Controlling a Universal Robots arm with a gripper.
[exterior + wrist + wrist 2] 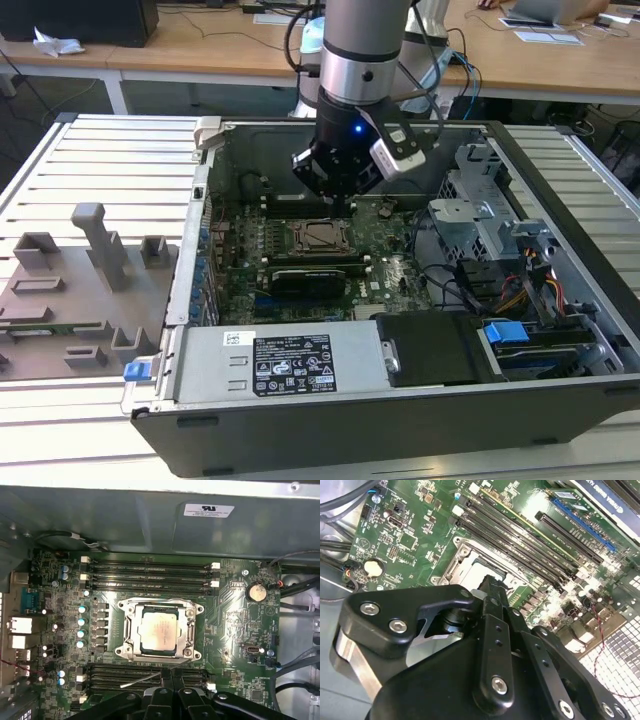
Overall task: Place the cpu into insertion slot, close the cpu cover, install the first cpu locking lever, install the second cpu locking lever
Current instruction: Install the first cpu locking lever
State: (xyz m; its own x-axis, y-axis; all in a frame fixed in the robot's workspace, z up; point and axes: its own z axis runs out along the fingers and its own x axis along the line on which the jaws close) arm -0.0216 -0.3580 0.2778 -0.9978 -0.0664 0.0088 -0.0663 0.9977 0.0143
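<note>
CPU (pixel 158 631) sits seated in the insertion slot (pixel 131 625), cpu cover (pixel 192 630) down around it — gripper (pixel 171 676) hovers just beside the socket, fingers (pixel 495 611) pressed together, holding nothing.

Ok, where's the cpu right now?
The cpu sits in the insertion slot under the cpu cover, between the memory slots in the first wrist view.
</note>
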